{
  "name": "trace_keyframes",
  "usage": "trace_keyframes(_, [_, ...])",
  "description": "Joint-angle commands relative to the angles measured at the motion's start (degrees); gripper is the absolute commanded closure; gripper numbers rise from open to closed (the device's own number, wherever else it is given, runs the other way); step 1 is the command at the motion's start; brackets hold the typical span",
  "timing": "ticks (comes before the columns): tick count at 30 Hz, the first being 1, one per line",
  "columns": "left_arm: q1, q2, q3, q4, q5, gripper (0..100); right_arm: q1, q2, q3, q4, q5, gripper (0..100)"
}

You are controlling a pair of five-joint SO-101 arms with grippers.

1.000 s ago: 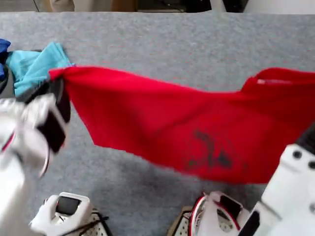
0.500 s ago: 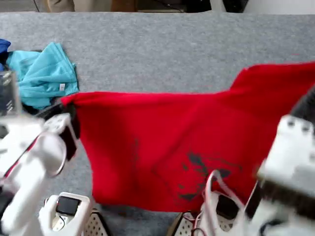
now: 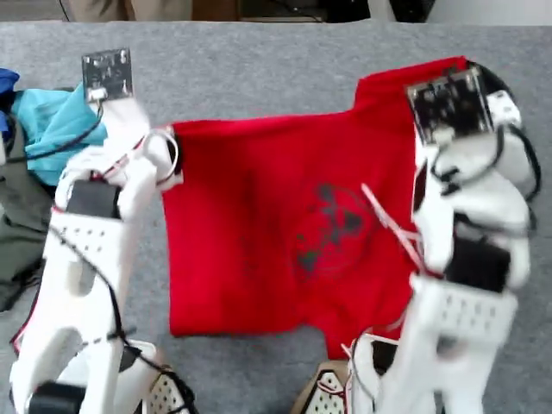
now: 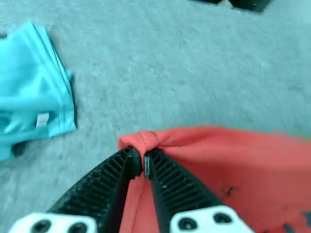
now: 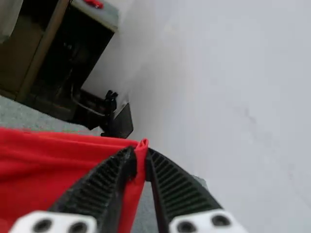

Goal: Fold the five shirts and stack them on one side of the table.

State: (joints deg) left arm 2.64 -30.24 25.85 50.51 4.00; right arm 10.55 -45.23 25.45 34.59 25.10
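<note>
A red shirt (image 3: 285, 233) with a dark print is held up by both grippers over the middle of the grey table (image 3: 276, 78). My left gripper (image 4: 144, 162) is shut on a bunched corner of the red shirt (image 4: 228, 160); in the high view that corner is at the shirt's far left (image 3: 172, 142). My right gripper (image 5: 141, 158) is shut on the edge of the red shirt (image 5: 53, 170), at its far right corner, where the right arm (image 3: 461, 164) covers it in the high view. A turquoise shirt (image 3: 56, 129) lies crumpled at the left edge, also in the left wrist view (image 4: 29, 107).
A dark grey-green garment (image 3: 19, 220) and a bit of blue cloth (image 3: 7, 82) lie at the left edge beside the turquoise shirt. The arm bases (image 3: 345, 392) stand at the near edge. Bare grey table stretches along the far side.
Both arms have come down closer to the table, carrying the red shirt's edge with them. The shirt, hanging and stretched before, still hangs from both grippers.
</note>
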Motion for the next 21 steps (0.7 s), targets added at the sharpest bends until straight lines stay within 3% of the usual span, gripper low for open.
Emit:
trace_keyframes(1, [-2.29, 7.78, -5.10, -7.30, 0.09, 98, -0.57, 8.48, -0.66, -8.35, 0.18, 99.3])
trace_keyframes(13, [-2.64, 36.44, -35.43, -7.82, 0.09, 98, -2.68, 38.99, -25.45, -11.34, 0.09, 99.4])
trace_keyframes(21, [-3.52, 48.57, -58.29, 3.69, 0.35, 98, -6.46, 51.56, -47.69, -4.75, 0.09, 99.4])
